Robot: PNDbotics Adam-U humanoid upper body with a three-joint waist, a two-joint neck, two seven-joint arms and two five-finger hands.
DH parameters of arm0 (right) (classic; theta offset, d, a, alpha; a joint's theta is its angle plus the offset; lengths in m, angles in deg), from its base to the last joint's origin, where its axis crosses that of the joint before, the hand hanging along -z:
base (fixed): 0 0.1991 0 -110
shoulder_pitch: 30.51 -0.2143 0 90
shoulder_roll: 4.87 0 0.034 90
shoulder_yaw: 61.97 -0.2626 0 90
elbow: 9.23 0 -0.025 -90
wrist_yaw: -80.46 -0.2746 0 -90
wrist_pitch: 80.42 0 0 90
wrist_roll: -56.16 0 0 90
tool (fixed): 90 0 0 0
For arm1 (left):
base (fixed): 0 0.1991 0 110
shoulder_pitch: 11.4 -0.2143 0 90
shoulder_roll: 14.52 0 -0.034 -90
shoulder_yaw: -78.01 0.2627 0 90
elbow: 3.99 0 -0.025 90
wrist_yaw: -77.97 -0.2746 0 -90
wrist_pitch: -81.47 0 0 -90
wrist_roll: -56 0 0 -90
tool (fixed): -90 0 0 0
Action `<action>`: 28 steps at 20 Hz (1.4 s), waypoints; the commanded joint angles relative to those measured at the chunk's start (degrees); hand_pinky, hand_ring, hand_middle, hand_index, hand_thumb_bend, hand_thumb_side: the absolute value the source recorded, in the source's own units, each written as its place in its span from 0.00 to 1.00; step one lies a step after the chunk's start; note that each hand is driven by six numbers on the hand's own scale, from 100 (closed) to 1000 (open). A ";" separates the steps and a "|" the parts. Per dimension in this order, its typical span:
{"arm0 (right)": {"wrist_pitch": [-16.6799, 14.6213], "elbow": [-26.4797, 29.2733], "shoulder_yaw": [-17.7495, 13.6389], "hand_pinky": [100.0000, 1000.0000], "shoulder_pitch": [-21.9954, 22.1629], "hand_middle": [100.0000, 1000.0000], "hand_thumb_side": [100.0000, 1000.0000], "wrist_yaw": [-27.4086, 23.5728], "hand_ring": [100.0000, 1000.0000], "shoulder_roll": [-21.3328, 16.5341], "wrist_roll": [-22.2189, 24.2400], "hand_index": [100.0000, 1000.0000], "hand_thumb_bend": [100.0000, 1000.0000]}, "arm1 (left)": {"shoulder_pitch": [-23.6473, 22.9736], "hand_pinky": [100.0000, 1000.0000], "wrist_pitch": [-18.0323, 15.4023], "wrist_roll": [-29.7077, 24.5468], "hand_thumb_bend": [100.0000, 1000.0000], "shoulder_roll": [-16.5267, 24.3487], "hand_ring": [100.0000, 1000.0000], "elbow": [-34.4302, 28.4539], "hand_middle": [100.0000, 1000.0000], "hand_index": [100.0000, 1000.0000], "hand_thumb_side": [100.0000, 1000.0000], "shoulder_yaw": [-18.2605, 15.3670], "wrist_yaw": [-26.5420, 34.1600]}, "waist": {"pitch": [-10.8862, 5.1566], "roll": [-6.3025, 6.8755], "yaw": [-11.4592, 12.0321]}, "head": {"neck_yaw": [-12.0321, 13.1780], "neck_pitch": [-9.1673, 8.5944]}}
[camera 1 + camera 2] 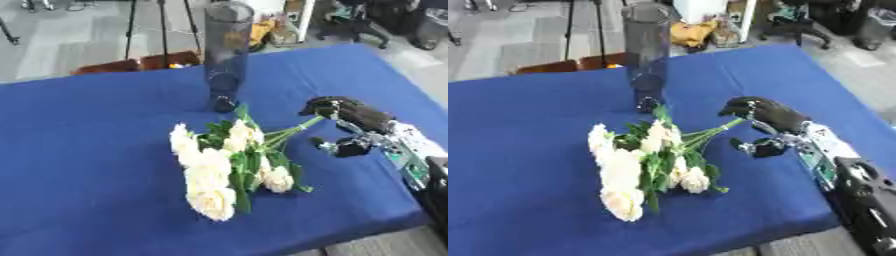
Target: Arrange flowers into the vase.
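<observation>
Flowers (pixel 219 167): bunch of cream-white blooms with green leaves lying flat at frame center, heads toward lower left, stems (pixel 293 129) pointing up-right. Vase (pixel 227 55): tall, clear, dark-tinted cylinder, upright at upper center, just above the bunch, nothing in it. Right hand (pixel 765 114) comes in from the right edge, fingers curled over the stem ends, at the stem tips; can't confirm a full grip. Left hand not visible. All sits on a blue-clothed surface (pixel 87 150). Brown boxes (pixel 136 64) beyond its far edge, upper left.
</observation>
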 commanded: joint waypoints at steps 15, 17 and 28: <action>-0.57 -3.40 -0.21 0.86 -3.01 0.75 0.00 2.72 0.89 -0.22 -0.98 0.87 0.20 | 0.93 0.43 -0.04 -0.29 0.33 0.56 0.50 -0.68 0.46 0.66 0.75 0.16 0.21 | -0.10 0.78 0.27 | -0.68 -0.09; -0.63 -3.55 -0.19 0.86 -3.09 0.75 0.00 2.88 0.89 -0.17 -1.07 0.87 0.20 | 0.93 0.43 -0.04 -0.29 0.33 0.56 0.50 -0.67 0.46 0.66 0.75 0.16 0.20 | -0.09 0.79 0.28 | -0.70 -0.09; -0.55 -5.45 -0.20 0.86 -4.20 0.75 0.00 3.90 0.89 -0.01 -1.31 0.87 0.20 | 1.04 0.43 -0.03 -0.36 0.33 0.47 0.50 -0.68 0.46 0.66 0.75 0.26 0.28 | -0.06 0.92 0.73 | -1.18 -0.14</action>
